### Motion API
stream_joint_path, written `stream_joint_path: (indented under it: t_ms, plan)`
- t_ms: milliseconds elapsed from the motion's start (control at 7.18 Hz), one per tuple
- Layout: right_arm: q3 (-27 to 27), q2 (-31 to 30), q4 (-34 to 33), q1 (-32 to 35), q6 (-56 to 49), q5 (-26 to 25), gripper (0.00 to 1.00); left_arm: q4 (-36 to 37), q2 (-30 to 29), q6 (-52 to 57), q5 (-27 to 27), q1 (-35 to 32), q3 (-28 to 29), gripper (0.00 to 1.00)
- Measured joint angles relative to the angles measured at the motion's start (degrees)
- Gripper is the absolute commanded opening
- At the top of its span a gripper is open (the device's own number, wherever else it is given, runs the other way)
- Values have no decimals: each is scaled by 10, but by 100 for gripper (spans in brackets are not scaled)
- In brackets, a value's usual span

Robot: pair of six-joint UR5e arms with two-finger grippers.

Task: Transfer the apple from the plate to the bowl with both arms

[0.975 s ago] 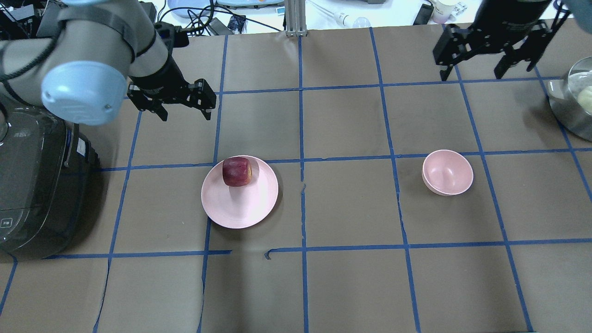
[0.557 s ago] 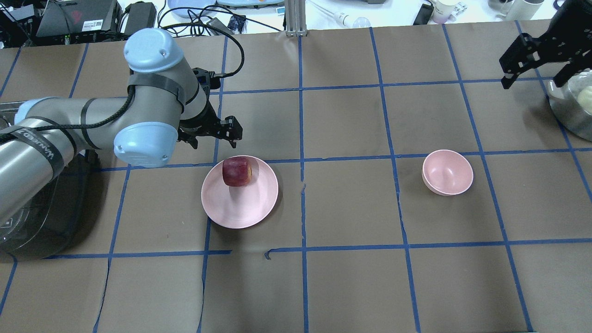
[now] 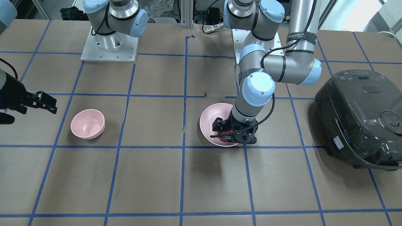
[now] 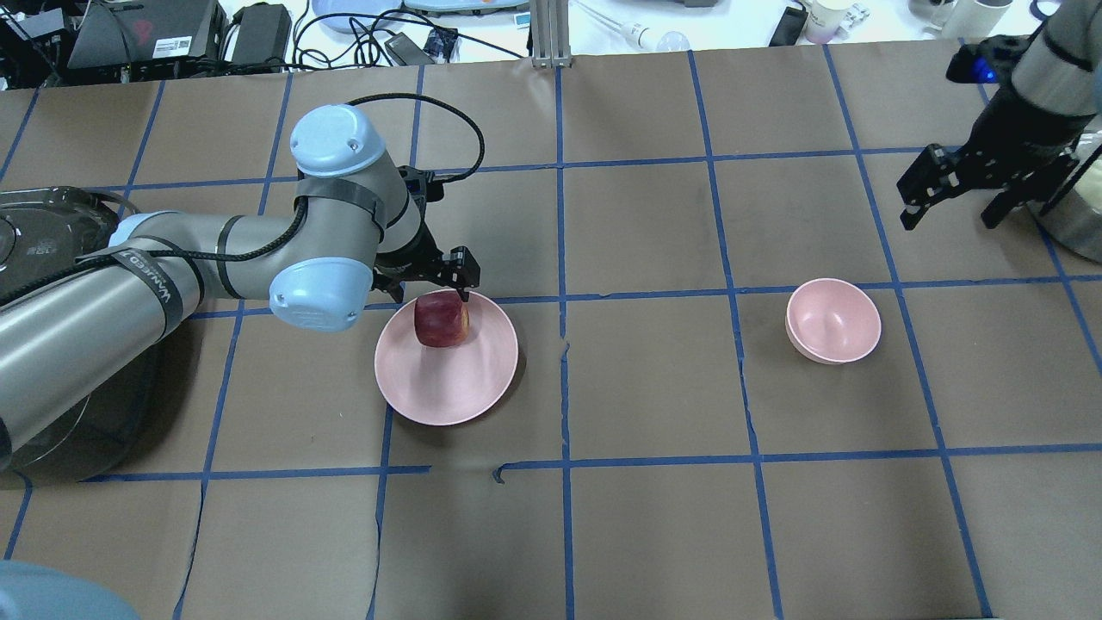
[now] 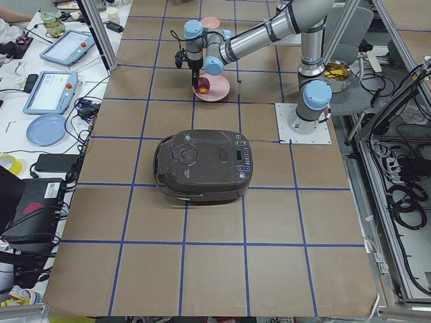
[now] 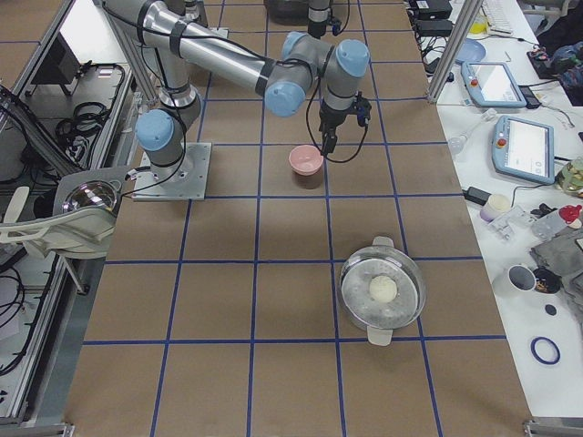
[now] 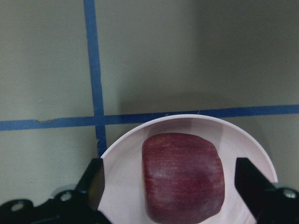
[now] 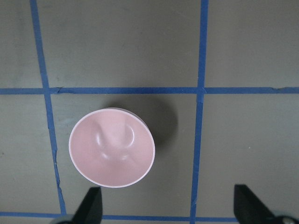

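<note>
Two claws are hanging with fingers spread wide, gripping nothing. Outward of the left claw (image 4: 430, 291), a dark cooker (image 4: 52, 258) is sitting on the counter (image 4: 646, 387), probably out of the way. The apple (image 4: 442, 320), blocky with no marked long axis, is lying directly beneath this nearer claw, between its fingers, on the plate (image 4: 456, 387) near the rim. The bowl (image 4: 833, 320) is sitting empty, below and inward of the right claw (image 4: 951, 211). A steel pot (image 4: 1067, 224) is standing just outward of that claw.

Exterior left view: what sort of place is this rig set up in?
Probably a robotics lab workcell, not a kitchen: a blue tape grid on the brown-papered table, teach pendants on the side bench, loose cables alongside.
</note>
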Motion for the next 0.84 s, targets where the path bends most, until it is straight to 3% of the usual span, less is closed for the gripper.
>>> stream_joint_path:
  t_ms: [418,696,835]
  plan:
    - [41,89,-76,4,2,-2,100,4,-19,4,7,-10,-10,22]
    - [96,102,-148,5,4,0,85,7,-15,1,12,-13,-10,15]
    - [115,100,-168,5,4,-1,63,9,-7,1,10,-17,-5,15]
